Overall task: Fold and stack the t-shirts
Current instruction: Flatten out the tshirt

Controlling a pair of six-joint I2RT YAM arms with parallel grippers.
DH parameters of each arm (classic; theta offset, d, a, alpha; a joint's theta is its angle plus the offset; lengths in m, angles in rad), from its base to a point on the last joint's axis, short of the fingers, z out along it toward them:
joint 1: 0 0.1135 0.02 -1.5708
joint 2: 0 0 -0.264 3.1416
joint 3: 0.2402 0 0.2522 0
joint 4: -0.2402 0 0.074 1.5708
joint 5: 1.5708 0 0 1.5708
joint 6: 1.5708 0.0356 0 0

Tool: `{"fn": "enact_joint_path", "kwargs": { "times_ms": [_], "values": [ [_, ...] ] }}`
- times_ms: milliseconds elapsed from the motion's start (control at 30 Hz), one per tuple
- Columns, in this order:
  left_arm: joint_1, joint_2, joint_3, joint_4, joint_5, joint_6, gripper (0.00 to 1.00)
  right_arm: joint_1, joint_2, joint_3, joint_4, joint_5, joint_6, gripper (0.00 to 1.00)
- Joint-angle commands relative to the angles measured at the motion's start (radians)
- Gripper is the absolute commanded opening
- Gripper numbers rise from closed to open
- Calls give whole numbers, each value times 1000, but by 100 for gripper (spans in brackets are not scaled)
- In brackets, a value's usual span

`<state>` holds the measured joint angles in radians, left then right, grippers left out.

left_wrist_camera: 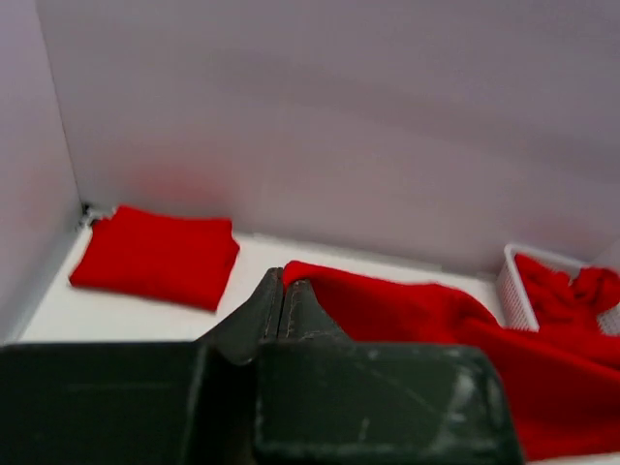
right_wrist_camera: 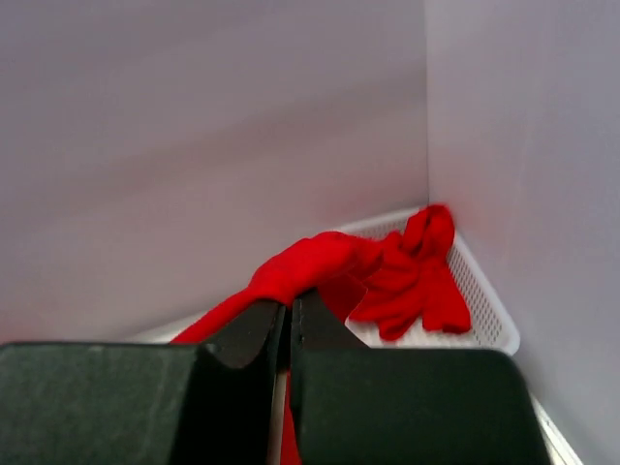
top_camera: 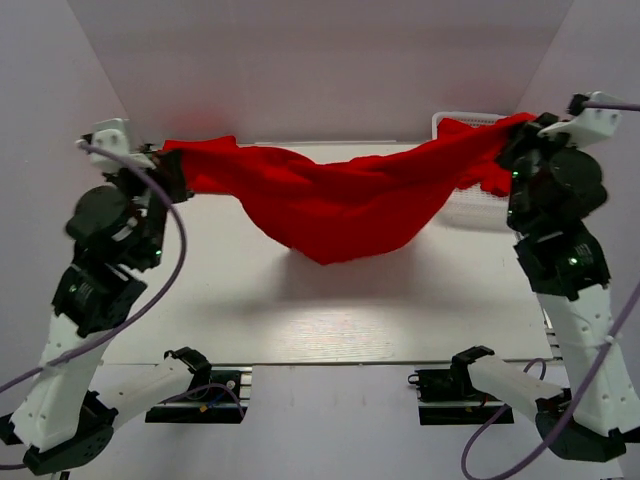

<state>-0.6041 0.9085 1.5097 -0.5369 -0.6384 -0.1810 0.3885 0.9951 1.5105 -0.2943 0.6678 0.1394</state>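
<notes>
A folded shirt (left_wrist_camera: 155, 257) lies flat on the bench (top_camera: 300, 320) in the far left corner, close to both walls. To its right, the left end effector (left_wrist_camera: 282, 291) is raised above the bench, its fingers pressed together and pinching one end of the hanging shirt (top_camera: 340, 205). This shirt stretches across to the other arm, sagging in the middle, with its lowest fold above the bench's centre. The right end effector (right_wrist_camera: 290, 308) is likewise clamped tight on the bunched opposite end, held high. In the far right corner stands a white mesh basket (right_wrist_camera: 489, 325) with crumpled shirts (right_wrist_camera: 417, 276) heaped inside it.
</notes>
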Motion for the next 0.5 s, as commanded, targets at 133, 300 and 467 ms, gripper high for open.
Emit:
{"fn": "enact_joint_path", "kwargs": {
  "times_ms": [133, 300, 467],
  "values": [
    [4, -83, 199, 57, 192, 146, 0, 1, -116, 203, 26, 7, -122, 0],
    [13, -63, 340, 22, 293, 155, 0, 4, -133, 344, -22, -74, -135, 0],
    [13, -54, 412, 2, 315, 164, 0, 1, -147, 360, -45, -99, -133, 0]
  ]
}}
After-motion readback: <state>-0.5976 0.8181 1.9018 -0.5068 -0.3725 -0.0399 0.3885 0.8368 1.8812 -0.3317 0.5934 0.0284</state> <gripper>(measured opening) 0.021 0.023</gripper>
